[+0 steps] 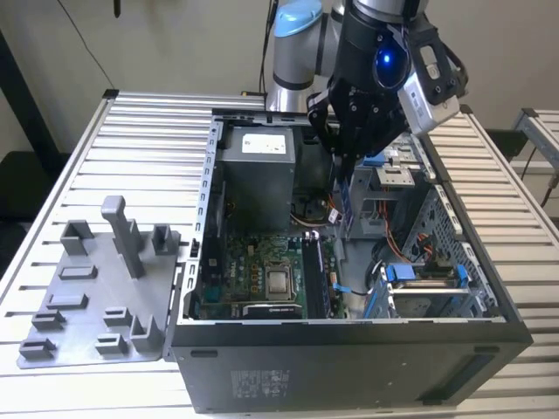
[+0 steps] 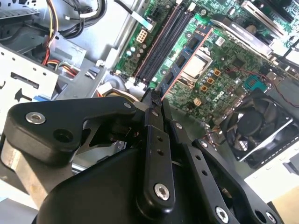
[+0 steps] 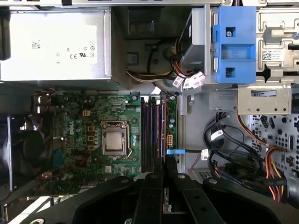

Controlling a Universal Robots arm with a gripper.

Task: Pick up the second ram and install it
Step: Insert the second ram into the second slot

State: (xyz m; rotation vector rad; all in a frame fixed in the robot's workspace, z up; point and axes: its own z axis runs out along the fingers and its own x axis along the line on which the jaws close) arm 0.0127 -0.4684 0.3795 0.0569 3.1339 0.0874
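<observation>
Above the open computer case [image 1: 349, 336], the gripper [image 1: 345, 179] hangs with its fingers [image 2: 154, 135] drawn together on the second ram [image 1: 345, 202], a thin dark stick held on edge and pointing down into the case. In both wrist views the black fingers meet over the memory slots [image 3: 152, 133], which lie beside the processor socket [image 3: 114, 140] on the green motherboard [image 3: 74, 154]. The grey power supply [image 3: 53, 44] sits beyond the board. At the exterior view's left, a grey fixture tray [image 1: 87, 301] rests on the slatted table [image 1: 140, 148], touching the case.
</observation>
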